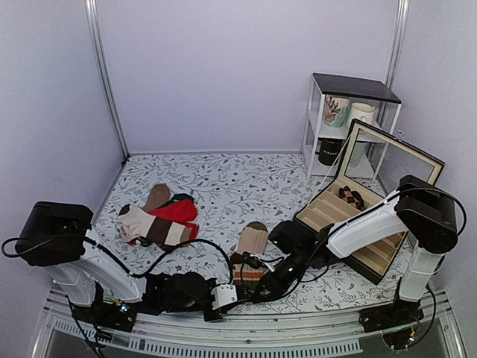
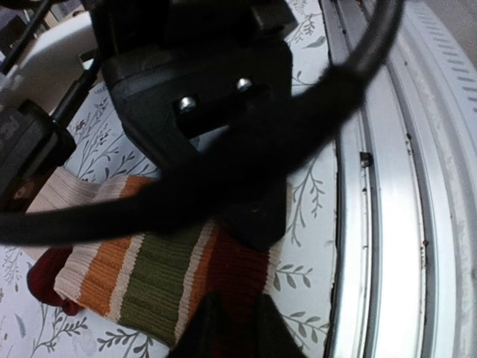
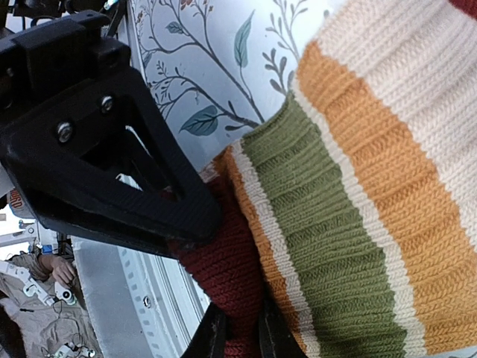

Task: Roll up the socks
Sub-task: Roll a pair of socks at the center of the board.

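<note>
Left pincer and right pincer clamp the socks' cuff, toes pointing away.

Olive, orange, cream, maroon striped socks

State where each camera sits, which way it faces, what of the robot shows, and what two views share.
Top external: high behind the bases, looking down over the table; left arm and right arm show.
Left wrist: on the left arm, facing the striped cuff of the socks; left gripper tips at bottom.
Right wrist: on the right arm, close over the same cuff; right gripper tips at bottom.
Shared: both wrist views show the olive and orange stripes.
</note>
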